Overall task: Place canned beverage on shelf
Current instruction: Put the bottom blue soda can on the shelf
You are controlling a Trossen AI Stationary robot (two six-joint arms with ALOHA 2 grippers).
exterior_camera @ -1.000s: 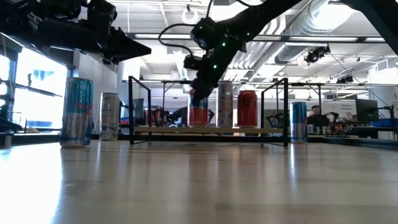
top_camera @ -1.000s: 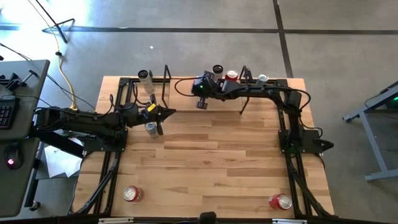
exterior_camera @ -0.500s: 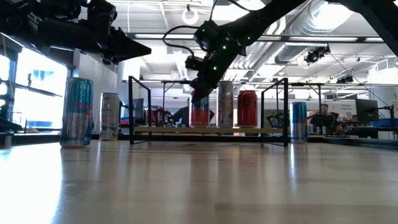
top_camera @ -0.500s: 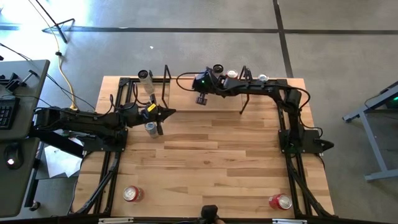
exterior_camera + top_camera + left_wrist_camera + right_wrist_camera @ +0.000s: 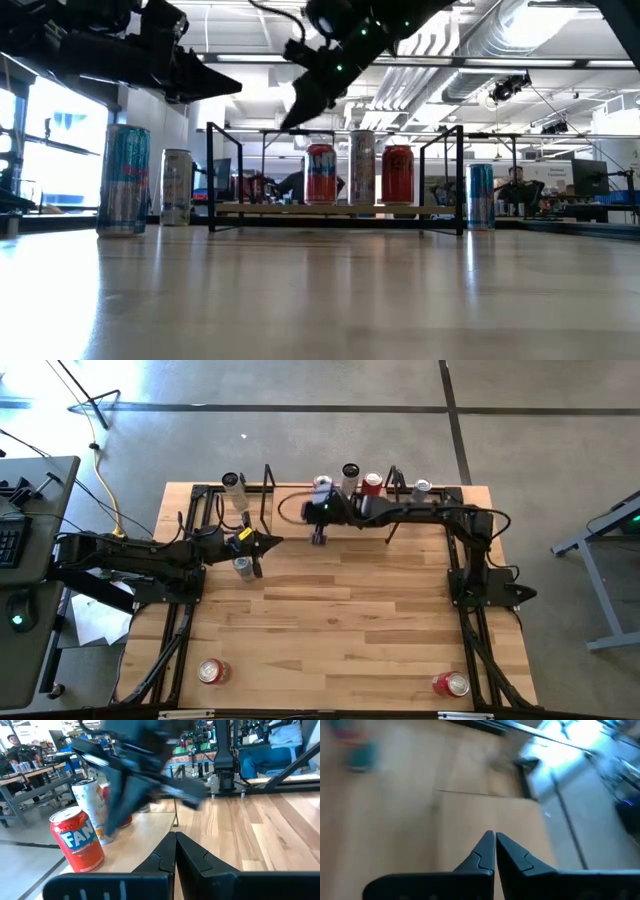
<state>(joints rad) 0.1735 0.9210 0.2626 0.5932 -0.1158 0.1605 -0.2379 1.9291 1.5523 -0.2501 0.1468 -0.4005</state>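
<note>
The shelf (image 5: 335, 209) (pale plank, black rod ends) carries three upright cans; the left red can (image 5: 77, 839) reads "FAN". Both grippers' jaws are pressed together, empty.

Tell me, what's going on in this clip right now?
Three cans stand in a row on the shelf. The right gripper is above the shelf's left end, shut and empty, clear of the red can below it. The left gripper waits shut over the table's left side. More cans stand around the table, off the shelf.
</note>
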